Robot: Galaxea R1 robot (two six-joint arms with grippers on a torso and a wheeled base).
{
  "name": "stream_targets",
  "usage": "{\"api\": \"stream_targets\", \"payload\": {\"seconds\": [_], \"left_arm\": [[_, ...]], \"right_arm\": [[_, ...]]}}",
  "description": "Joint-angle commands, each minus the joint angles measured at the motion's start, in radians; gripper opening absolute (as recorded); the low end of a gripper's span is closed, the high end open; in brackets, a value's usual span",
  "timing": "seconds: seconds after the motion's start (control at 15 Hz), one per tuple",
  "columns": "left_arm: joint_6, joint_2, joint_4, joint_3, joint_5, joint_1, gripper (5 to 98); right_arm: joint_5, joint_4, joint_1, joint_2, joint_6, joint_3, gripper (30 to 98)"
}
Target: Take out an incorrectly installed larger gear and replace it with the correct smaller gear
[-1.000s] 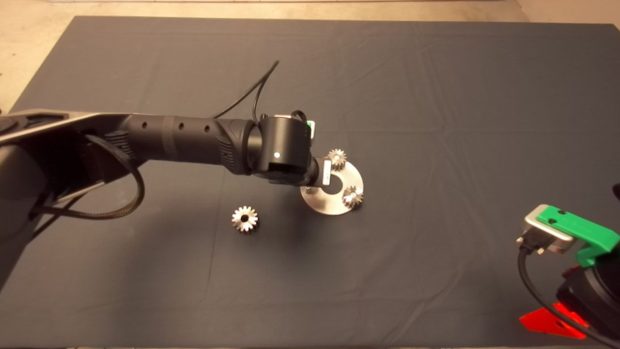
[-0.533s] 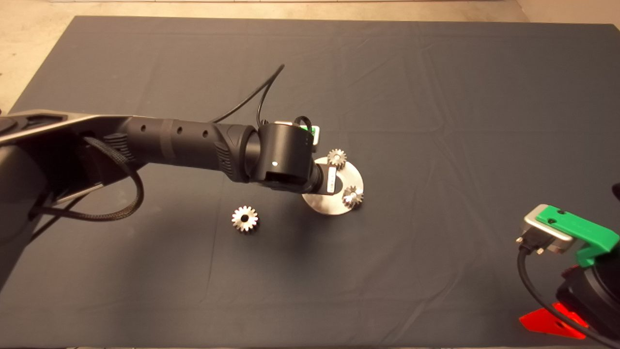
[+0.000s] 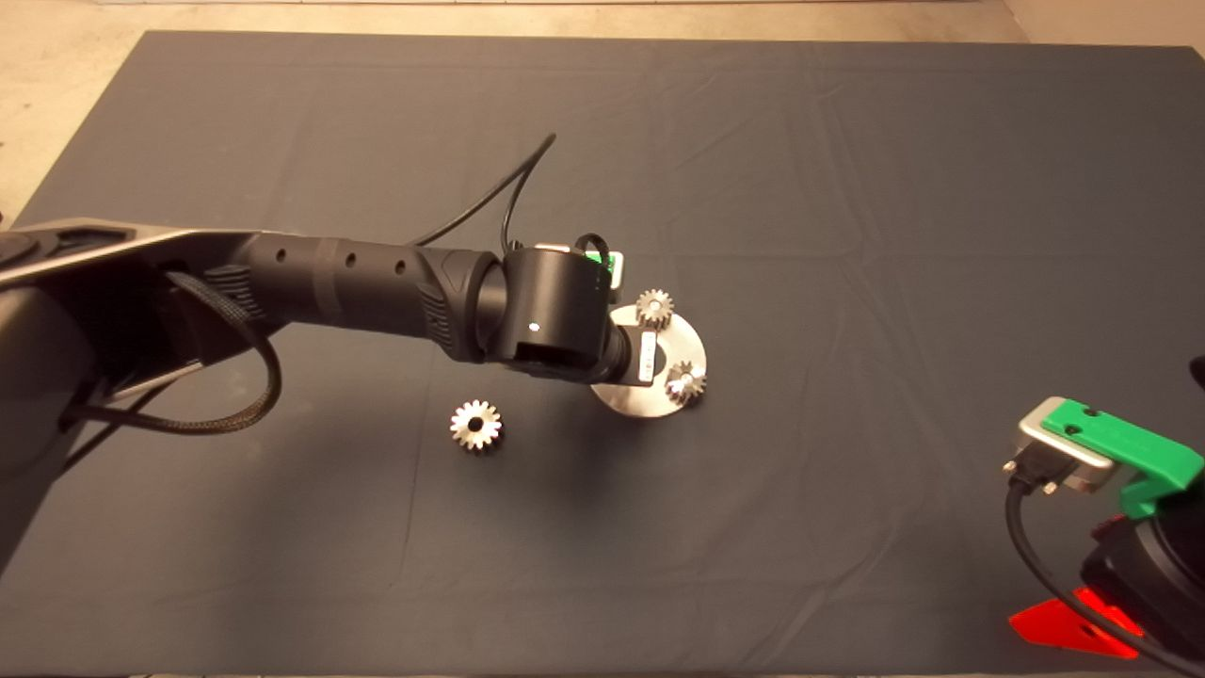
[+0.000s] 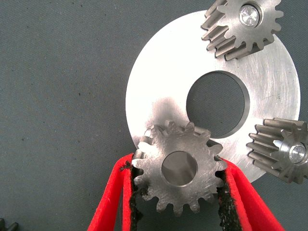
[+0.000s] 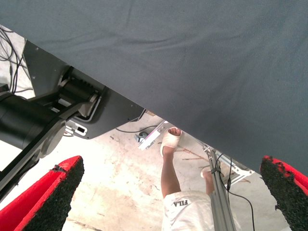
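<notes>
My left gripper [image 4: 177,166] is shut on the smaller gear [image 4: 179,168], a dull grey spur gear, with one red finger [image 4: 113,202] on each side. It holds the gear over the rim of a round silver plate [image 4: 159,82] with a large centre hole. In the head view the left arm's wrist [image 3: 555,315] hides that gear and covers the plate's [image 3: 692,350] left part. The larger gear [image 3: 475,426], bright silver, lies flat on the mat to the plate's left and nearer the front. My right gripper [image 3: 1111,452] is open and parked at the lower right.
Two small gears [image 3: 654,308] [image 3: 685,382] sit on pins on the plate; the left wrist view shows them [image 4: 243,24] [image 4: 284,149]. A black cable [image 3: 508,188] loops above the left wrist. The right wrist view shows the mat's edge and a person's leg [image 5: 169,163].
The left arm has shifted slightly toward the front and right, further over the plate, still holding the gear. The larger gear and the right arm have not moved.
</notes>
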Motion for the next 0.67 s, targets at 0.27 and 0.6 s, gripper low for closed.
{"api": "stream_targets", "payload": {"seconds": [0.27,0.6], "left_arm": [[0.037,0.000,0.012,-0.053,0.132,0.005,31.1],[0.046,-0.003,0.014,-0.064,0.132,0.004,31.1]], "right_arm": [[-0.010,0.033,0.012,-0.001,0.004,0.003,96.8],[-0.010,0.033,0.012,-0.001,0.004,0.003,96.8]]}}
